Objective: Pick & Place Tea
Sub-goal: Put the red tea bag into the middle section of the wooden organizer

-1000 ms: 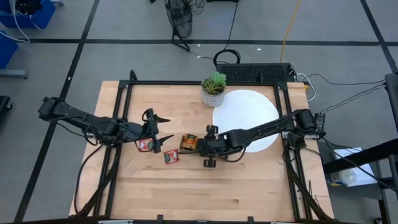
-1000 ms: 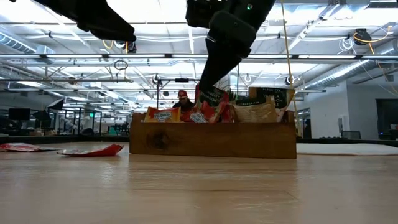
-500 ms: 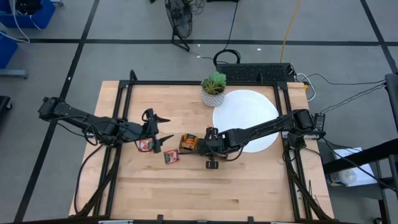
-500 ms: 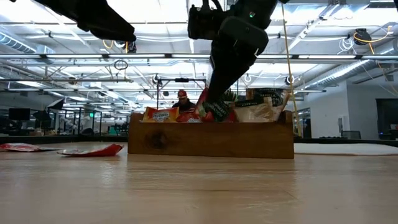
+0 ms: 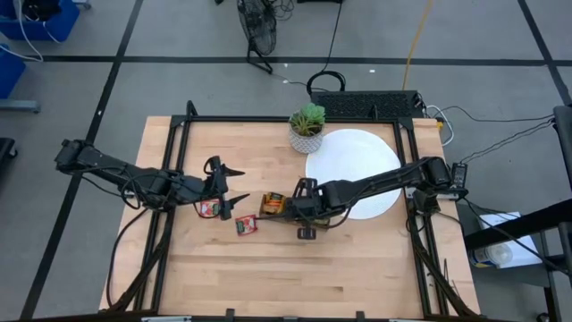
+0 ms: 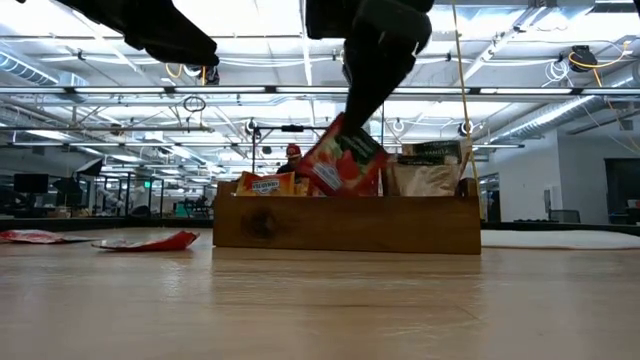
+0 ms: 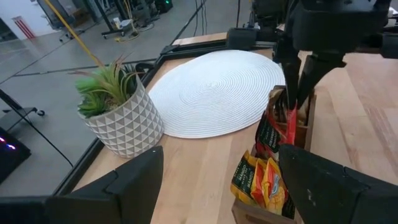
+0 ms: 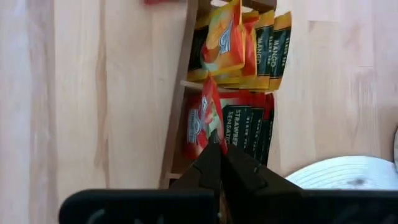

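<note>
The brown wooden tray (image 5: 273,205) stands mid-table with red, orange-yellow and dark-print tea sachets upright in its compartments (image 8: 245,46). My right gripper (image 5: 300,202) is over the tray, shut on one red sachet (image 6: 344,160). My left gripper (image 5: 234,184) hovers open left of the tray, above two red sachets lying flat on the table (image 5: 212,208) (image 5: 246,225). In the left wrist view its wide-open fingers frame the tray (image 7: 273,168) and the right gripper (image 7: 297,93). The white disc (image 5: 353,165) lies right of the tray. My right gripper pinches the red sachet by its top edge (image 8: 210,127) between its two fingertips (image 8: 214,155), coming from above and pointing down. The sachet hangs tilted below the fingers, raised above the others, its lower corner (image 6: 322,188) about level with the tray's rim.
A potted green plant (image 5: 307,126) stands at the far edge beside the white disc. The near half of the wooden table (image 5: 295,277) is bare. A black frame borders the table. In the low view a person (image 6: 292,155) shows far off in the room.
My right gripper dipped into the tray's middle compartment, then rose, drawing the red sachet up out of the stack. The sachet now stands higher and tilted against the others. The left arm kept still.
</note>
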You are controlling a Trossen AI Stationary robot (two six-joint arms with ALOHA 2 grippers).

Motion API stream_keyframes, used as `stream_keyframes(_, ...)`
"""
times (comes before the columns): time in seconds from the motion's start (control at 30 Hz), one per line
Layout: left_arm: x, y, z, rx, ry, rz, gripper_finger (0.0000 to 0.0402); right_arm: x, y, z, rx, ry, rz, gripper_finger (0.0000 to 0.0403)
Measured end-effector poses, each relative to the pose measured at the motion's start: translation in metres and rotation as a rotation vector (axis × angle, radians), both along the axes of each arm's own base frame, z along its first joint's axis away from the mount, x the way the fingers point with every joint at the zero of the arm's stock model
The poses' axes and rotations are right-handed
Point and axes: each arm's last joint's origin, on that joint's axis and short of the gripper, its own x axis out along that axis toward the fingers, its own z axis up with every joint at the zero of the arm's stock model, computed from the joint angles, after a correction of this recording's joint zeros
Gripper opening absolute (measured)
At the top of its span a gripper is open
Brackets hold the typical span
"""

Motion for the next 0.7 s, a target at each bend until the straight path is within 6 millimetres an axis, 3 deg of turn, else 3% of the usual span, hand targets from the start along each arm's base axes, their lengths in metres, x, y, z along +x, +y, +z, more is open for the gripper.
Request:
stream_keyframes(0.27, 0.000, 0.000, 0.000, 0.000, 0.000, 0.001, 0.0310, 0.015, 0.001, -0.006, 0.014, 0.123, 0.017, 0.0000)
stream_keyframes(0.6, 0.000, 0.001, 0.000, 0.003, 0.003, 0.005, 0.0310, 0.043, 0.006, -0.047, -0.064, 0.369, 0.044, 0.0000)
stream_keyframes(0.7, 0.000, 0.001, -0.001, 0.003, 0.007, 0.005, 0.0310, 0.043, 0.006, -0.047, -0.063, 0.370, 0.043, 0.0000)
